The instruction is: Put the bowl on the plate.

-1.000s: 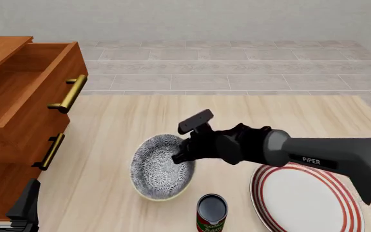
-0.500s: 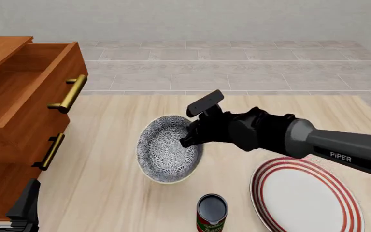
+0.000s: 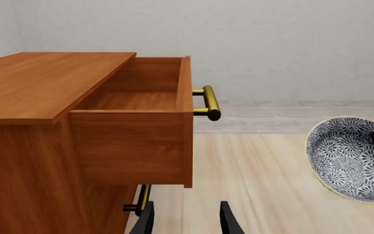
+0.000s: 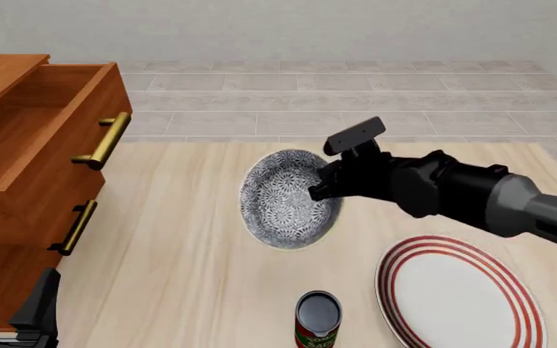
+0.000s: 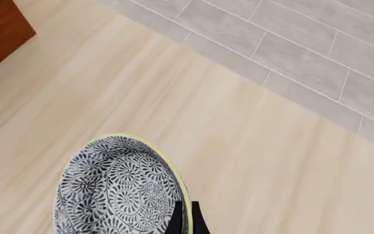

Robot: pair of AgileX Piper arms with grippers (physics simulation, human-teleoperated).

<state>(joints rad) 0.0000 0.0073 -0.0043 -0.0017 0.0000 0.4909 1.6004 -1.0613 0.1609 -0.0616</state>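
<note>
The floral-patterned bowl (image 4: 289,199) hangs tilted above the table, its inside facing the camera, held by its right rim in my right gripper (image 4: 325,187), which is shut on it. The right wrist view shows the bowl (image 5: 119,195) with the rim pinched between the fingertips (image 5: 185,219). It also shows at one edge of the left wrist view, bowl (image 3: 352,158). The white plate with red rings (image 4: 463,293) lies flat at the front right, below and to the right of the bowl. My left gripper (image 4: 12,308) rests open at the front left, fingers (image 3: 229,219) apart.
A wooden cabinet (image 4: 27,174) with its top drawer (image 3: 141,126) pulled out and brass handles stands at the left. A dark-topped can (image 4: 318,319) stands at the table's front edge, left of the plate.
The right gripper has lifted the bowl and carried it up and to the right, away from the can. The left arm has stayed still.
</note>
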